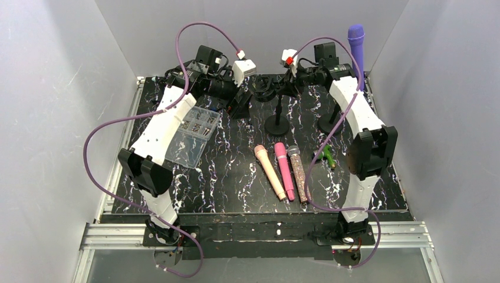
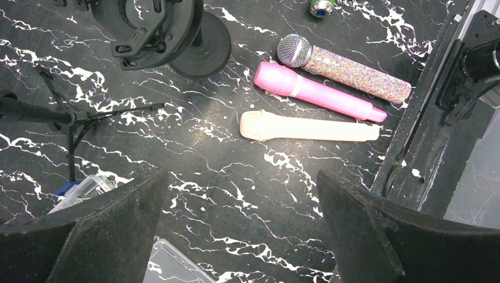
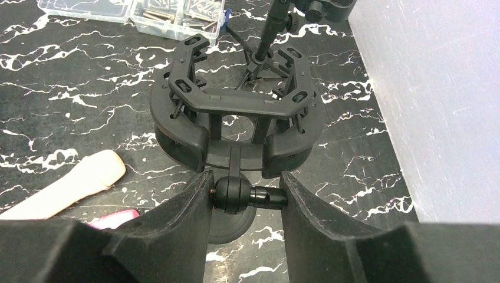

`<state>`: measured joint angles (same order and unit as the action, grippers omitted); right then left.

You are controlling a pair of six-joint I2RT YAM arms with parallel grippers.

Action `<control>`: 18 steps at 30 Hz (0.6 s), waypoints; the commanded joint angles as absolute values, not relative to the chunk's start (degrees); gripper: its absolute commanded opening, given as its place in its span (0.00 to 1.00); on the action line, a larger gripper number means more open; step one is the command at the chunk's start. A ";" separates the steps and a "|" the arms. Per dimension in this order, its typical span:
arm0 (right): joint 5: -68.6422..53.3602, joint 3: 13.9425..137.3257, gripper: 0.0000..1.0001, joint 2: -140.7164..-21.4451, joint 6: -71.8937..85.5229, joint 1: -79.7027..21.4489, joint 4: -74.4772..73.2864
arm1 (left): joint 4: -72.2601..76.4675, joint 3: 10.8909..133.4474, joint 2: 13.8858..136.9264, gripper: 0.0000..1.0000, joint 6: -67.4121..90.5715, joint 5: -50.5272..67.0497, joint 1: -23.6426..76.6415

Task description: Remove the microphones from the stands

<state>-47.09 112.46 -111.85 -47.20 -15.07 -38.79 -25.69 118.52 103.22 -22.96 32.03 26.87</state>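
A purple microphone [image 1: 356, 46] stands upright in a stand at the back right, its round base [image 1: 328, 124] on the table. A second stand [image 1: 277, 125] carries an empty black shock mount [image 3: 236, 109], which also shows in the left wrist view [image 2: 153, 26]. My right gripper [image 3: 246, 175] [image 1: 293, 81] is shut on this mount's pivot joint [image 3: 239, 196]. My left gripper [image 2: 242, 177] [image 1: 240, 106] is open and empty above the table, left of that stand. Cream [image 1: 269, 171], pink [image 1: 284, 170] and glitter [image 1: 298, 172] microphones lie side by side on the table.
A clear box of screws [image 1: 194, 132] lies under the left arm. A small green object [image 1: 327, 156] lies near the right arm. A thin black tripod [image 2: 71, 118] stands by the box. The white back wall [image 3: 436, 106] is close to the right gripper.
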 commanded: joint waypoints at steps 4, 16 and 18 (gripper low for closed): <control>-42.13 105.03 0.01 -111.38 -46.65 -15.38 -38.56 | -28.73 117.63 99.16 0.98 -23.18 34.22 27.07; -38.28 103.80 0.01 -115.96 -43.69 -15.46 -37.18 | -28.83 117.42 99.49 0.98 -22.69 34.87 27.07; -38.07 103.52 0.01 -116.54 -43.48 -15.47 -37.27 | -28.91 117.42 99.51 0.98 -22.61 34.96 27.08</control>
<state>-45.12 106.96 -111.11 -42.83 -15.14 -31.14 -25.82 117.78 102.32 -22.90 32.23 26.87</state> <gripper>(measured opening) 0.497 0.981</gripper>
